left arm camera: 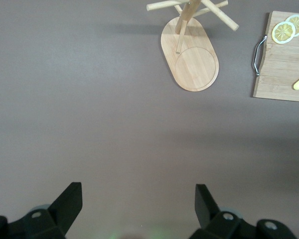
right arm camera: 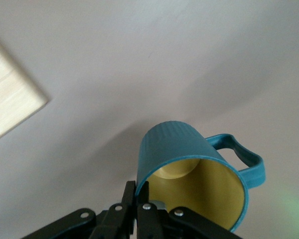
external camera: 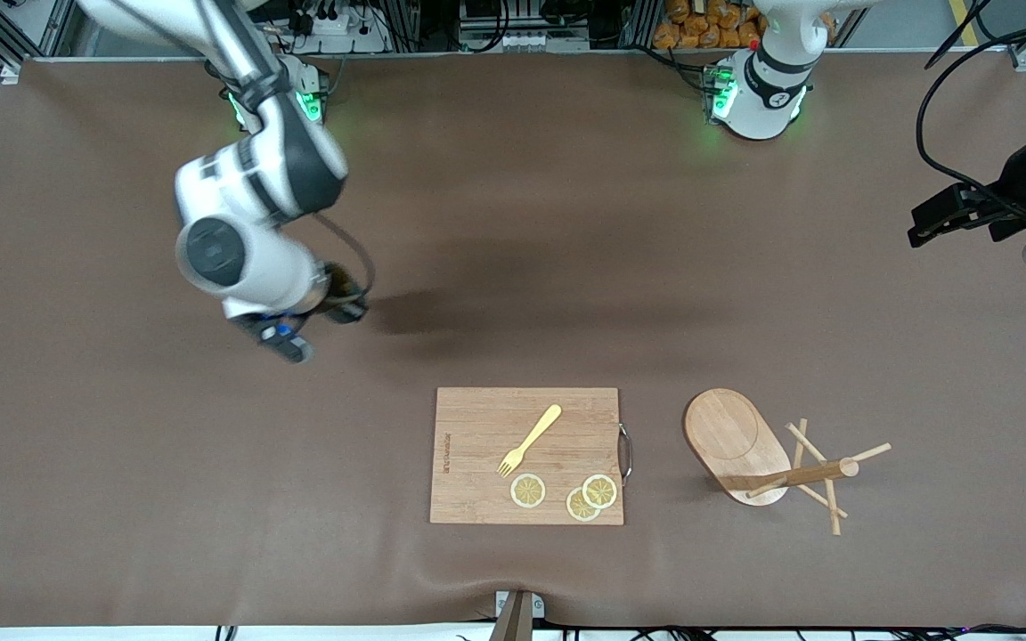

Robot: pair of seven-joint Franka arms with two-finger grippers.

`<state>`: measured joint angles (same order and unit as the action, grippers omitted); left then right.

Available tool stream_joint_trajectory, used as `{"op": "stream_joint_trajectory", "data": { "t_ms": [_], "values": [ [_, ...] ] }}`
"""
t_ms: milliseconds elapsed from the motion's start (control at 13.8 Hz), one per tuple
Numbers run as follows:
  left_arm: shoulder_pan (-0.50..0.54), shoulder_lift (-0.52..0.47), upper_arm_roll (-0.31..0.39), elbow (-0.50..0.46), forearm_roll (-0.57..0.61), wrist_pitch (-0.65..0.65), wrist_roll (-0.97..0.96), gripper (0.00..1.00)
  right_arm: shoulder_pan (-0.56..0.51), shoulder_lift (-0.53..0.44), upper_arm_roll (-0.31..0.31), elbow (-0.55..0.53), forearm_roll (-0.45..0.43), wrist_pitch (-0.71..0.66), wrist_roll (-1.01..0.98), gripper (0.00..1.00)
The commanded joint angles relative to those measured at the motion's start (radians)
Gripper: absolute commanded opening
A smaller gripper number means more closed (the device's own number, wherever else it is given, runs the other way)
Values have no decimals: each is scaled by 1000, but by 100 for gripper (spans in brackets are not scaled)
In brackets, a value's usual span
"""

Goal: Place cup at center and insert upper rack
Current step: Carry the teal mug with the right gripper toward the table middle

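Observation:
The teal cup with a yellow inside hangs in the air, tipped, with its handle out to one side. My right gripper is shut on its rim, one finger inside and one outside. In the front view the right gripper is over bare table toward the right arm's end, and its wrist hides most of the cup. The wooden upper rack stands on its oval base beside the cutting board, pegs crossed on its post. My left gripper waits open over the left arm's end, its fingers wide apart with nothing between them.
A rectangular cutting board with a metal handle lies near the front edge. It carries a yellow fork and three lemon slices. Its corner shows in the right wrist view. Brown covering spans the table.

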<state>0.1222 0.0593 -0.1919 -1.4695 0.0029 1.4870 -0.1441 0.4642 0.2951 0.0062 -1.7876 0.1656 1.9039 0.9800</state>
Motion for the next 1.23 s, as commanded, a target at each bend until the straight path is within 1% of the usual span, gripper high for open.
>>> {"op": "stream_joint_trajectory", "data": {
  "t_ms": [0, 145, 217, 289, 434, 506, 651, 795, 940, 1157],
  "values": [
    [1, 11, -4, 12, -15, 13, 0, 100, 138, -21, -14, 13, 15, 15, 127, 0],
    [2, 16, -6, 14, -23, 41, -8, 100, 224, -10, -14, 23, 31, 75, 257, 0],
    [2, 17, -12, 12, -21, 61, -11, 100, 267, -8, -15, 24, 66, 113, 300, 0],
    [1, 26, -11, 11, -21, 68, -14, 100, 308, -4, -17, 24, 78, 151, 336, 0],
    [2, 40, -12, 9, -18, 72, -14, 100, 375, 38, -17, 40, 75, 219, 411, 0],
    [2, 48, -12, 9, -17, 75, -14, 100, 402, 70, -17, 62, 63, 227, 414, 0],
    [2, 50, -12, 8, -14, 76, -12, 100, 439, 146, -18, 132, 34, 224, 420, 0],
    [2, 51, -12, 6, -14, 76, -11, 100, 452, 202, -18, 183, 34, 227, 533, 0],
    [1, 54, -12, 6, -12, 76, -11, 100, 453, 237, -18, 189, 40, 231, 562, 0],
    [-12, 63, -12, 6, -9, 78, -11, 100, 453, 285, -17, 191, 49, 296, 661, 0]
  ]
}}
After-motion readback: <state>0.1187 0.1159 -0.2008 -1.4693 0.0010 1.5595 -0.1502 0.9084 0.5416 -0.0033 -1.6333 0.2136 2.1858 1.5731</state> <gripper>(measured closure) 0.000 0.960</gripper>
